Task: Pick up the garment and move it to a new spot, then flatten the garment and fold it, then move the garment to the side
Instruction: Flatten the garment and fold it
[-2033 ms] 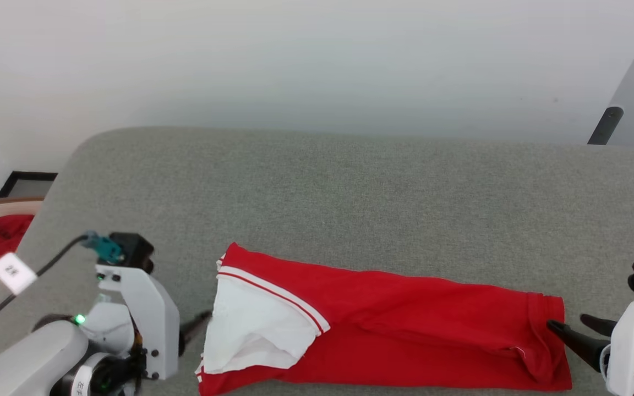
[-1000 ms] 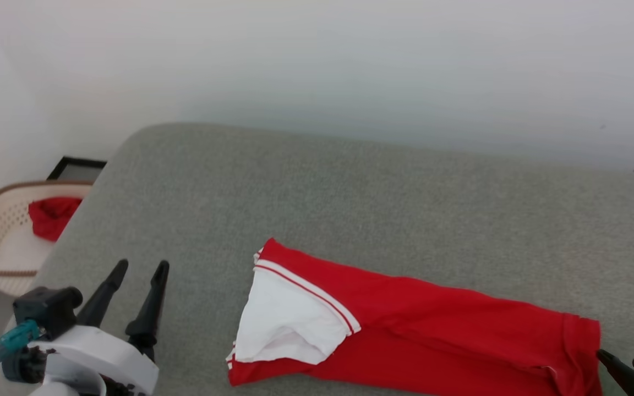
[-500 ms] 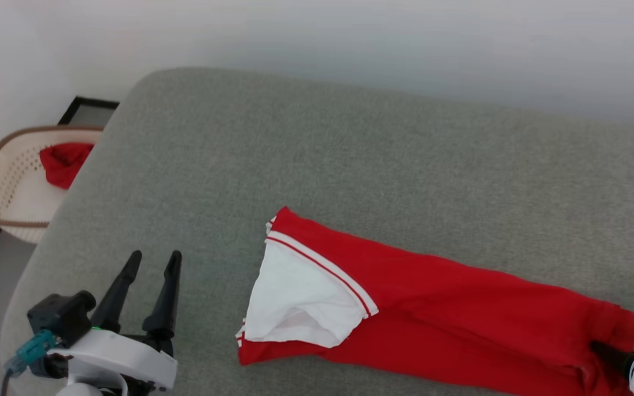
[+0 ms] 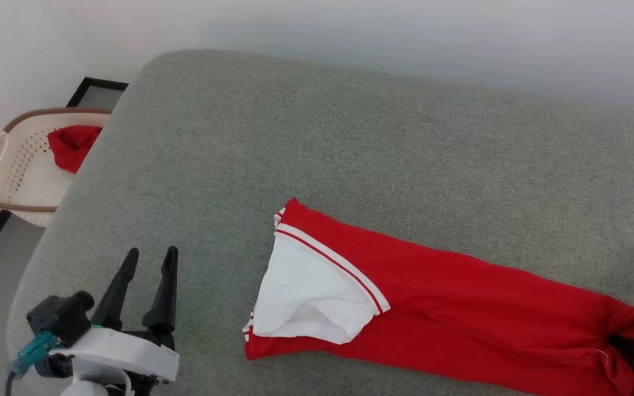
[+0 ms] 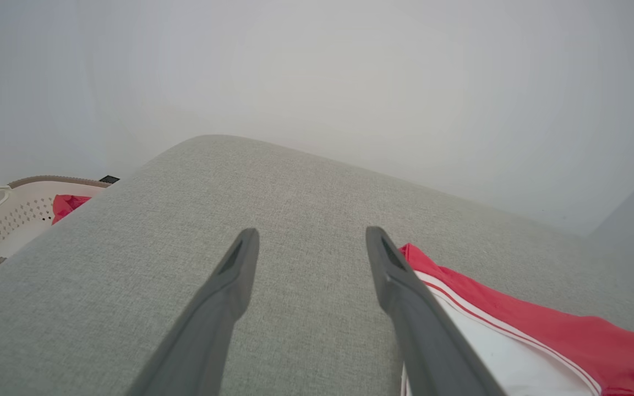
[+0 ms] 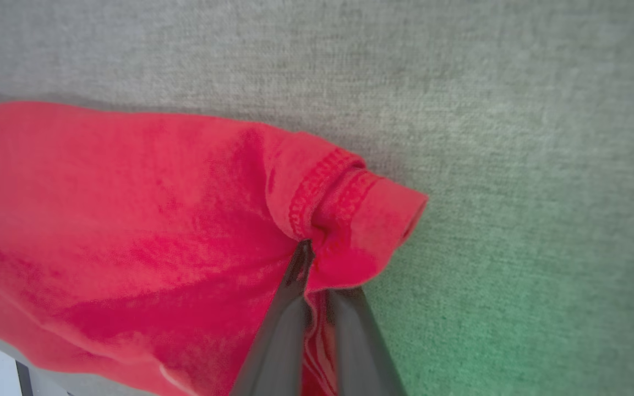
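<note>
1. The garment (image 4: 432, 308) lies stretched out on the grey surface (image 4: 350, 137). It runs along the near edge, from about the middle of that edge out toward the right.
2. It lies at a slant: its left end reaches farther in from the near edge than its right end does.
3. Its left end is white, bordered by a thin white-and-red stripe. The rest is plain red.
4. The right claw (image 4: 625, 346) is at the garment's right end, its fingers pinched together on the cloth.
5. In the right wrist view, the right claw (image 6: 317, 275) bites into a bunched, stitched hem of the garment (image 6: 130, 220). One fingertip sits at the fold, and the other is partly covered by red cloth that rolls over it.
6. The left claw (image 4: 152, 253) is over the near left corner of the surface, well apart from the garment's white end. Its fingers are spread wide with nothing between them and point toward the far edge.
7. In the left wrist view, the left claw (image 5: 311, 234) has bare surface between its fingers. The garment (image 5: 542, 330) lies off to one side of them.
8. The left claw does not touch the surface.
9. Past the left edge of the surface stands a cream basket (image 4: 14, 165) with a red cloth (image 4: 72, 146) in it.
10. Count: one garment, two claws, one basket, one red cloth.
</note>
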`<state>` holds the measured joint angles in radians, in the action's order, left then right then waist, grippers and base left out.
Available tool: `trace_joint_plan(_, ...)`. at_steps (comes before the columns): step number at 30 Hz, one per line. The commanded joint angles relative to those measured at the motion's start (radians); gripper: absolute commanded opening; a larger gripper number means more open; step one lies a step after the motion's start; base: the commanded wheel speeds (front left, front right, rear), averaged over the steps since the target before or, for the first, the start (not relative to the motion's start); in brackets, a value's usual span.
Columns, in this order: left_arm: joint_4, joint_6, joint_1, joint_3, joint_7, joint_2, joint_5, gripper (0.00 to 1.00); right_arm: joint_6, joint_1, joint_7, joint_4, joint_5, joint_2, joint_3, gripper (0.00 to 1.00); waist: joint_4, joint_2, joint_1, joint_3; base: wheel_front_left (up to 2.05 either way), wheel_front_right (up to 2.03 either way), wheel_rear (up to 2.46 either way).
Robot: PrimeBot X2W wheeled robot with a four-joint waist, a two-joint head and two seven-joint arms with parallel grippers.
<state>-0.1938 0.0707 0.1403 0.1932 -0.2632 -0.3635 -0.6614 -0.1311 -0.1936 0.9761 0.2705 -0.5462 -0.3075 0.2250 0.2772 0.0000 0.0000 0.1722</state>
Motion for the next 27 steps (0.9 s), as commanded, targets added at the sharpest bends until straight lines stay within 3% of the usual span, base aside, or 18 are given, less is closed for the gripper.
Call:
trace_joint_plan(1, -0.003, 0.008, -0.003, -0.010, -0.001, 0.008, 0.011, 1.00, 0.001, 0.015, 0.000, 0.039, -0.005, 0.021, -0.023, 0.00, -0.002, 0.0000, 0.0000, -0.001, 0.00, 0.00, 0.00)
trace_joint_plan(22, -0.023, 0.051, -0.097, -0.137, -0.001, 0.068, 0.118, 1.00, 0.001, -0.074, -0.123, 0.137, 0.010, -0.244, 0.034, 0.00, -0.096, 0.0000, 0.0000, -0.087, 0.00, 0.00, 0.00)
trace_joint_plan(27, -0.031, 0.056, -0.123, -0.156, -0.001, 0.074, 0.128, 1.00, 0.001, -0.084, -0.107, 0.131, -0.022, -0.266, 0.013, 0.00, -0.114, 0.0000, 0.0000, -0.121, 0.00, 0.00, 0.00)
